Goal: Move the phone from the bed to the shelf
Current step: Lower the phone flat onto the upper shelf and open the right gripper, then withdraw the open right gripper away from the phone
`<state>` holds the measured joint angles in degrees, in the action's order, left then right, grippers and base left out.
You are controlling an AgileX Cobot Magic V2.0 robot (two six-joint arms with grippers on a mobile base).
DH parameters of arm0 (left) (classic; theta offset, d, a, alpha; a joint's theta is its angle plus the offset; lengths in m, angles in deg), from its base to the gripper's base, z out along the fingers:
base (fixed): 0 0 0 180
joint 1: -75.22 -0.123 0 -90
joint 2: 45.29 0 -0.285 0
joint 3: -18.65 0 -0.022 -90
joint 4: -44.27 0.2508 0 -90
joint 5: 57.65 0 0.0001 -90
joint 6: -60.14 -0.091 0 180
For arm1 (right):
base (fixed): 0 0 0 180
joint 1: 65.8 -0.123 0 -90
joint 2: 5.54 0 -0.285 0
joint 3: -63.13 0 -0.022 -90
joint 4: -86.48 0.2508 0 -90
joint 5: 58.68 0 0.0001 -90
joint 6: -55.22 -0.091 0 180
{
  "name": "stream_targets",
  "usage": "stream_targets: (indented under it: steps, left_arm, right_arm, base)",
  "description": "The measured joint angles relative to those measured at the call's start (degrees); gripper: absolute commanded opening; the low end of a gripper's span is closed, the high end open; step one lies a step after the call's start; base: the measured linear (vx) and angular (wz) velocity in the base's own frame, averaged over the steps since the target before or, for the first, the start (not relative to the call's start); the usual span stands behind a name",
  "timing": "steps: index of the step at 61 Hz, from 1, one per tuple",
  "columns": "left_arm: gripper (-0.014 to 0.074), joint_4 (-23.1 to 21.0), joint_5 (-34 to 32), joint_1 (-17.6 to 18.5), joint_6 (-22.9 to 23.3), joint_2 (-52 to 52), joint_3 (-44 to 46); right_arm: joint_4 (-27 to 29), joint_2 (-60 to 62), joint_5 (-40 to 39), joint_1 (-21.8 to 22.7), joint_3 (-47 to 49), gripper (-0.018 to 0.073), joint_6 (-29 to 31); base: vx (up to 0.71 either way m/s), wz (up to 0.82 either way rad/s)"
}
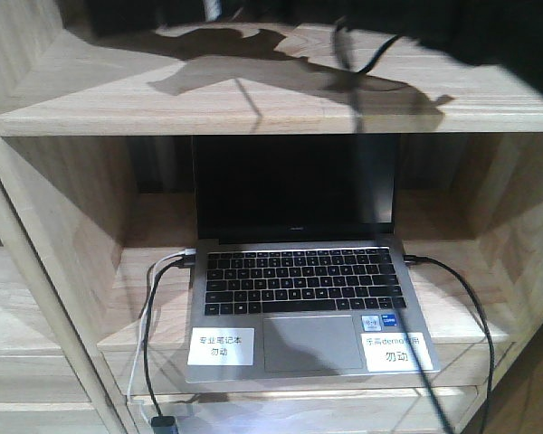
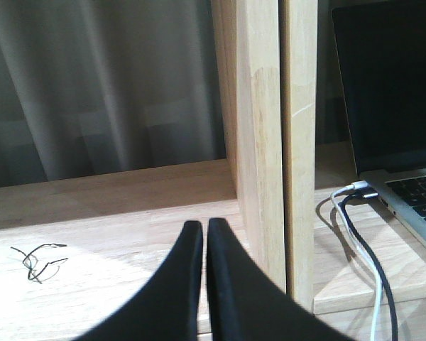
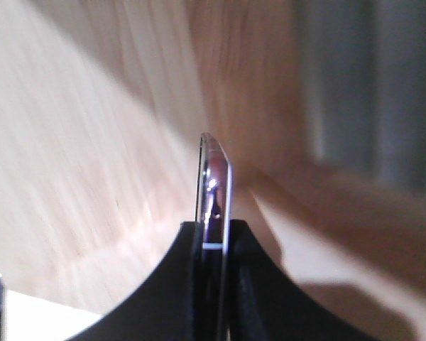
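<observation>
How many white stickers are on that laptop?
2. One sticker sits left of the trackpad on the laptop, the other sticker at the right; a smaller blue badge sits above it.
</observation>
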<state>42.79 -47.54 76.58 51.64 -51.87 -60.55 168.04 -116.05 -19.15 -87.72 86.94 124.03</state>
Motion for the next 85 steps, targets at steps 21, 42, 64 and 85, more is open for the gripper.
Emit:
stream_targets:
  steps: [21, 42, 64, 85]
  left_arm:
    - [0.0001, 0.0, 0.0, 0.0, 0.0, 0.0, 0.0]
    - [0.0001, 0.0, 0.0, 0.0, 0.0, 0.0, 0.0]
    - [0.0001, 0.0, 0.0, 0.0, 0.0, 0.0, 0.0]
    - [0.0001, 0.0, 0.0, 0.0, 0.0, 0.0, 0.0]
  right_arm:
    - [0.57, -3.2, -3.53, -0.55, 0.17, 0.0049, 0.22]
    - [-0.55, -3.46, -6.51, -0.62, 0.17, 0.0433, 0.3]
    - [-0.55, -3.46, -10.74, -0.62, 0.17, 0.0687, 0.43]
    - [-6.28, -0.84, -10.79, -0.62, 0.17, 0.0579, 0.23]
  base:
    - [0.0, 0.0]
    - [0.0, 0.0]
    - [0.0, 0.0]
    - [0.0, 0.0]
